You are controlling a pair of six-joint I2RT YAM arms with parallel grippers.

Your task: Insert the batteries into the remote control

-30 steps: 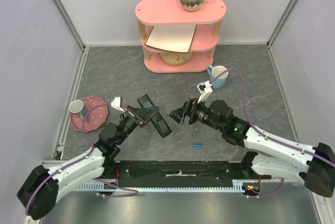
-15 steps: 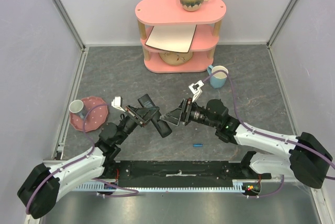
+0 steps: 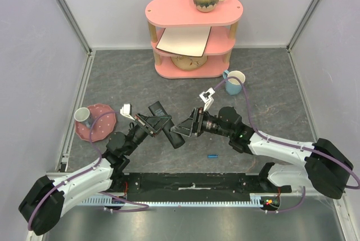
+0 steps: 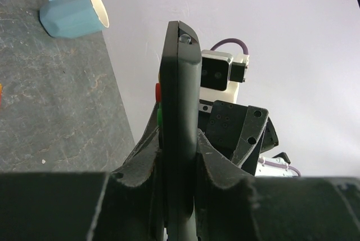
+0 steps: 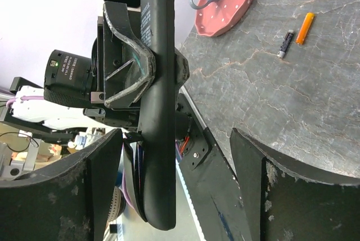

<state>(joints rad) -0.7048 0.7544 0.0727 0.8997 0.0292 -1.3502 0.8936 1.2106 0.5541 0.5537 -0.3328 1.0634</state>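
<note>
Here | left gripper [image 4: 179,159] clamps remote [image 4: 179,77] edge-on, off the table [image 5: 292,117], presenting one end | right gripper [image 5: 175,193], at its 3 o'clock, wide, straddling that end, likely to brace it | batteries lie on table, 1 o'clock in right wrist view, unloaded.

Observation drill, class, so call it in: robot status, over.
Left gripper shut on remote control, held off table. Right gripper open, jaws flanking remote. Batteries on table. No obstruction seen.
</note>
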